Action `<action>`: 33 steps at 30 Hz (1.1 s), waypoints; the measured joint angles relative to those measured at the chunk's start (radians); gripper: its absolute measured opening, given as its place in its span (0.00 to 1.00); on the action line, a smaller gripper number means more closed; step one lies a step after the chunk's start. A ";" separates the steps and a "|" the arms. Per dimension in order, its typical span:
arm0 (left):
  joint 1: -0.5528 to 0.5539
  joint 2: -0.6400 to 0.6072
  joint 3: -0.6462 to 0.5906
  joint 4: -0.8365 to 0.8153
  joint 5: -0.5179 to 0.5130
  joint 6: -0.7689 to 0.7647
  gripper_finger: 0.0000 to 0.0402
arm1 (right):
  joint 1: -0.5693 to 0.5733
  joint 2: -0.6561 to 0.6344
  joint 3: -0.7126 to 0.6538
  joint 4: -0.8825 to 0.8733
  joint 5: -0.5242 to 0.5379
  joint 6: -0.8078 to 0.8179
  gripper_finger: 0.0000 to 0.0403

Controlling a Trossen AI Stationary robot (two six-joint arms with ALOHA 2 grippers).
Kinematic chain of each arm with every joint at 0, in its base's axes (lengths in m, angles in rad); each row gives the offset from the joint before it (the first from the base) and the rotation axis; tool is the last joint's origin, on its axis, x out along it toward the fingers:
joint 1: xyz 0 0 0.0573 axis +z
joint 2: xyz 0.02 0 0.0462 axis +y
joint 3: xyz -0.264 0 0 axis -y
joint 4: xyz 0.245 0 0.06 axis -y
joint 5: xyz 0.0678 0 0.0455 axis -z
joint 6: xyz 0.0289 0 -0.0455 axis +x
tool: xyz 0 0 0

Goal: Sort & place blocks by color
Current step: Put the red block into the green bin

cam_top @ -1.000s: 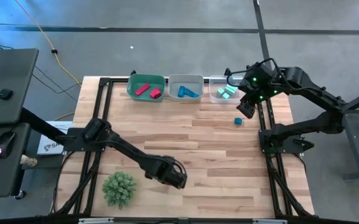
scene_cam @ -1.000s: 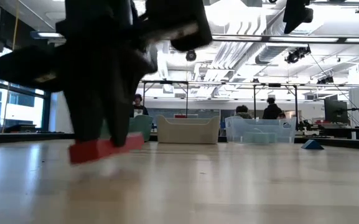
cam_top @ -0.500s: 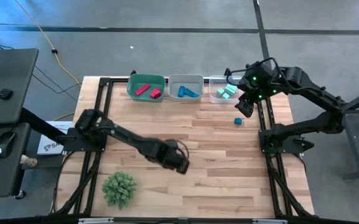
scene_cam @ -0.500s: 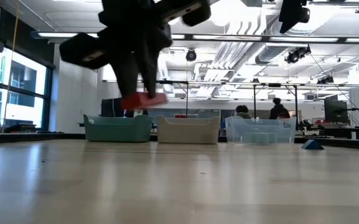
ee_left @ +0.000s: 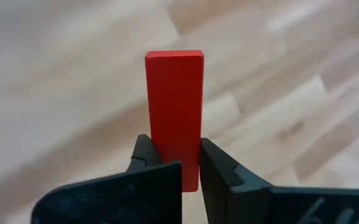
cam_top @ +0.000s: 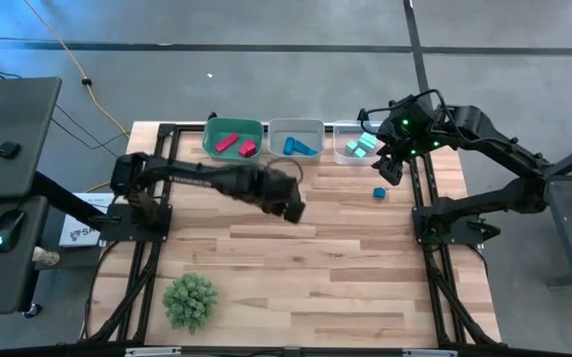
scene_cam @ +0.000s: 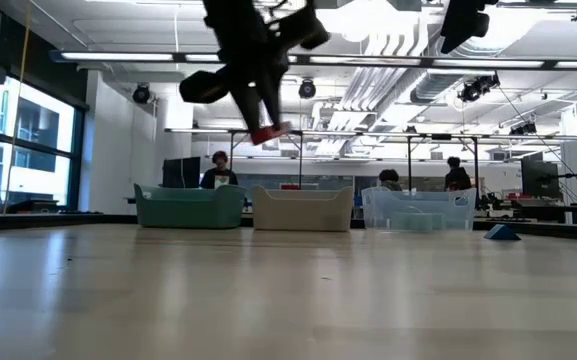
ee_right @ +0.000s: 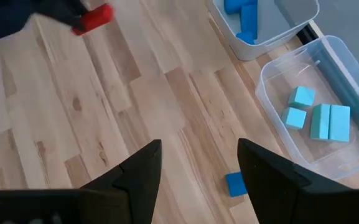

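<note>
My left gripper (cam_top: 291,205) is shut on a red bar (ee_left: 174,99) and holds it high above the table's middle, short of the bins; the bar also shows in the low view (scene_cam: 269,132). My right gripper (ee_right: 198,168) is open and empty in the air at the far right (cam_top: 391,172), above a small blue block (cam_top: 379,193) that rests flat on the table. The green bin (cam_top: 233,139) holds red blocks, the grey bin (cam_top: 295,140) holds blue ones, and the clear bin (cam_top: 356,146) holds light teal ones (ee_right: 319,118). My left gripper pinches the red bar by its two long sides, near one end (ee_left: 178,163), between its two fingers (ee_left: 143,155). Most of the bar sticks out to one side of the fingertips, crosswise to the fingers. The fingers point down, and the bar is lifted clear of the table (scene_cam: 269,132).
The three bins stand in a row along the far edge. A green spiky plant ball (cam_top: 190,300) sits at the near left. Bare wood lies between them. People stand in the room beyond the table (scene_cam: 218,170).
My left gripper has risen and gone from the near middle of the table toward the far edge and the bins. It has carried the red bar, which has been lifted off the table and now hangs high and clear.
</note>
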 joint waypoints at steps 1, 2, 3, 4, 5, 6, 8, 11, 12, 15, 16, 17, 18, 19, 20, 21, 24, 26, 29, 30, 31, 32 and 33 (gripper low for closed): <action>0.027 -0.011 -0.002 -0.014 0.001 0.030 0.00 | -0.005 0.000 0.000 0.004 0.001 -0.002 0.49; 0.052 -0.023 -0.004 -0.038 0.001 0.060 0.00 | -0.009 -0.002 0.000 0.010 0.003 -0.003 0.49; 0.076 -0.029 -0.003 -0.023 0.000 0.083 0.00 | -0.014 -0.002 0.000 0.015 0.007 -0.003 0.49; 0.102 -0.032 0.001 -0.008 0.000 0.104 0.00 | -0.020 -0.001 0.000 0.017 0.017 -0.006 0.49; 0.130 -0.041 -0.002 -0.023 0.001 0.128 0.00 | -0.025 -0.001 0.000 0.017 0.023 -0.014 0.49; 0.153 -0.050 -0.005 -0.051 0.001 0.152 0.00 | -0.028 -0.002 0.000 0.018 0.028 -0.019 0.49; 0.202 -0.060 -0.001 -0.028 0.001 0.187 0.00 | -0.039 -0.002 0.000 0.019 0.035 -0.033 0.49; 0.275 -0.073 -0.003 -0.054 0.001 0.241 0.00 | -0.054 -0.002 0.000 0.021 0.035 -0.045 0.49; 0.297 -0.073 -0.002 -0.048 0.002 0.258 0.00 | -0.059 -0.002 0.000 0.021 0.034 -0.045 0.49; 0.365 -0.073 -0.002 -0.057 0.003 0.301 0.00 | -0.075 -0.002 0.000 0.021 0.035 -0.045 0.49; 0.386 -0.073 -0.002 -0.056 0.005 0.316 0.00 | -0.079 -0.002 0.000 0.021 0.035 -0.045 0.49; 0.405 -0.073 -0.002 -0.057 0.005 0.327 0.00 | -0.084 -0.002 0.000 0.021 0.035 -0.045 0.49; 0.423 -0.073 -0.002 -0.057 0.005 0.337 0.00 | -0.088 -0.002 0.000 0.021 0.035 -0.045 0.49; 0.441 -0.073 -0.002 -0.057 0.004 0.346 0.00 | -0.091 -0.002 0.000 0.021 0.034 -0.045 0.49; 0.459 -0.073 -0.002 -0.057 0.004 0.354 0.00 | -0.094 -0.002 0.000 0.021 0.035 -0.045 0.49; 0.476 -0.073 -0.002 -0.057 0.002 0.363 0.00 | -0.097 -0.002 0.000 0.019 0.035 -0.045 0.49; 0.528 -0.073 -0.002 -0.057 0.001 0.391 0.00 | -0.103 -0.002 0.000 0.015 0.035 -0.045 0.49; 0.564 -0.072 -0.002 -0.060 0.000 0.404 0.00 | -0.103 -0.002 0.000 0.002 0.035 -0.045 0.49; 0.611 -0.072 -0.002 -0.069 -0.001 0.411 0.00 | -0.103 -0.002 0.000 -0.007 0.034 -0.044 0.49; 0.628 -0.072 -0.003 -0.076 -0.001 0.411 0.00 | -0.103 -0.002 0.000 -0.008 0.034 -0.039 0.49; 0.643 -0.072 -0.002 -0.085 -0.002 0.411 0.00 | -0.103 -0.002 0.000 -0.008 0.034 -0.034 0.49; 0.659 -0.072 -0.002 -0.093 -0.002 0.411 0.00 | -0.103 -0.002 0.000 -0.008 0.035 -0.026 0.49; 0.674 -0.071 -0.003 -0.100 -0.002 0.416 0.00 | -0.103 -0.002 0.000 -0.008 0.034 -0.018 0.49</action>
